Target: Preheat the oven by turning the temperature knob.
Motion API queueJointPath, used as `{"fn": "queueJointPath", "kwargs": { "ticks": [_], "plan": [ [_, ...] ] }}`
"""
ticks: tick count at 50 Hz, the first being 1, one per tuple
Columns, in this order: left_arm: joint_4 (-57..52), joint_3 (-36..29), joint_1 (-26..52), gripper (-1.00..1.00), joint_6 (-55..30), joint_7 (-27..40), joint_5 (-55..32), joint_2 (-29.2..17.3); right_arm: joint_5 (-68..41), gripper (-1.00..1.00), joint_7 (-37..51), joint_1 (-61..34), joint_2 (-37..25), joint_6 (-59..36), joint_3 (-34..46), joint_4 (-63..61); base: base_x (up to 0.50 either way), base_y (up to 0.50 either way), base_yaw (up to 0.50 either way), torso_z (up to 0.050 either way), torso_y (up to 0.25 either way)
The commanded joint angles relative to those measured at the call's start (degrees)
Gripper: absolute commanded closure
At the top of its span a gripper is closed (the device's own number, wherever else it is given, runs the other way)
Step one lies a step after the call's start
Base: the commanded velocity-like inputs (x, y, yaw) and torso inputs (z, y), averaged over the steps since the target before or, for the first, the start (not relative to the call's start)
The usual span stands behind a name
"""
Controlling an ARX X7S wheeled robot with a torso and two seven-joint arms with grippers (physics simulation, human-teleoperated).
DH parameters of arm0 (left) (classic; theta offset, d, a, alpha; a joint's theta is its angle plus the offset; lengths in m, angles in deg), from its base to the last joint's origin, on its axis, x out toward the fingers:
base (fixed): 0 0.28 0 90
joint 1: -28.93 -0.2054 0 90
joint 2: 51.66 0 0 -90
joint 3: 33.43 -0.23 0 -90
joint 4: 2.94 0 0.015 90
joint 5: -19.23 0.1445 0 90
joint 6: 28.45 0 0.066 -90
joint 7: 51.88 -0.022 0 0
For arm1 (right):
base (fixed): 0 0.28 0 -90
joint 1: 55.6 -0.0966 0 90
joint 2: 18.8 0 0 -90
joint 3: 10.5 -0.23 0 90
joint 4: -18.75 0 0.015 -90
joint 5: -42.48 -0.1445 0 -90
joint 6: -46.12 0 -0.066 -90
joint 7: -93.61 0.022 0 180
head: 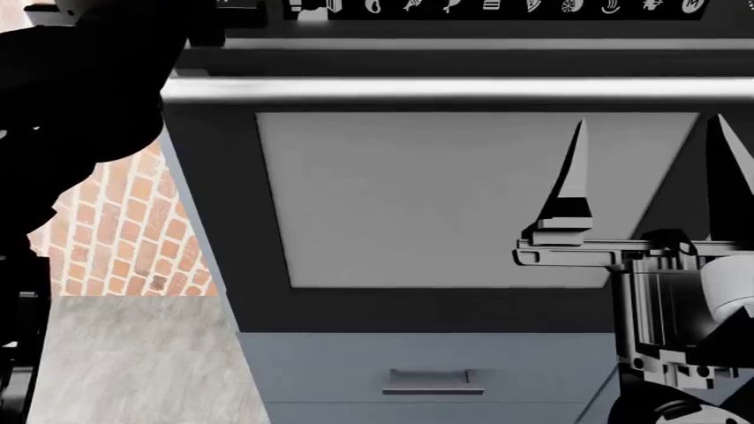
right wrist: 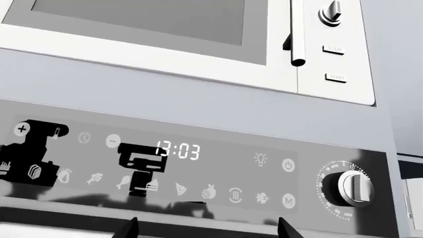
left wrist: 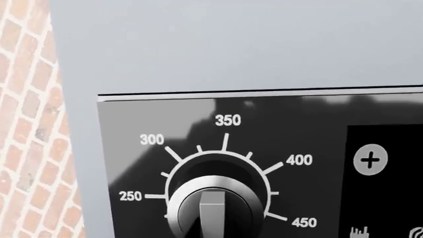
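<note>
The oven's black panel [left wrist: 304,129] fills the left wrist view, very close. Its silver temperature knob [left wrist: 211,210] sits at the frame's lower edge inside a white scale marked 250 to 450. My left fingertips show there, at the knob's grip. My left arm [head: 94,79] reaches up to the panel's left end in the head view. My right gripper [head: 648,177] is open and empty, fingers pointing up in front of the oven's grey window [head: 471,194], below the silver bar handle [head: 460,88]. In the right wrist view its tips [right wrist: 208,229] frame the panel [right wrist: 198,124], which reads 13:03.
A second silver knob [right wrist: 353,187] sits at the panel's right end. A pale microwave-like appliance [right wrist: 165,29] with its own handle hangs above the oven. A grey drawer [head: 430,382] lies under the oven. A brick wall [head: 130,230] stands to the left.
</note>
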Motion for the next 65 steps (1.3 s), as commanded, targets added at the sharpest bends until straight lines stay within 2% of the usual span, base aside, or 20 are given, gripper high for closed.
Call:
{"fn": "queueJointPath", "kwargs": {
  "ticks": [1, 22, 29, 65],
  "plan": [
    [2.5, 0.0, 1.6, 1.00, 1.7, -1.2, 1.3, 0.6, -0.1, -1.00, 0.2, 0.0, -0.2, -0.2, 0.1, -0.1, 0.00, 0.00, 0.00, 0.000, 0.000],
    [1.4, -2.3, 0.5, 1.00, 0.4, -1.6, 1.7, 0.0, -0.2, -1.00, 0.5, 0.0, -0.4, 0.2, 0.3, 0.1, 0.01, 0.00, 0.00, 0.000, 0.000],
    [0.9, -7.0, 1.4, 1.00, -0.4, -2.3, 5.5, -1.0, -0.3, -1.00, 0.6, -0.1, -0.5, 0.1, 0.3, 0.0, 0.00, 0.00, 0.00, 0.000, 0.000],
    [0.6, -16.8, 3.1, 1.00, -1.0, -7.0, 12.1, -3.4, -0.9, -1.00, 1.0, -0.2, -1.0, 0.0, 0.6, 0.0, 0.01, 0.00, 0.00, 0.001, 0.000]
  ]
}}
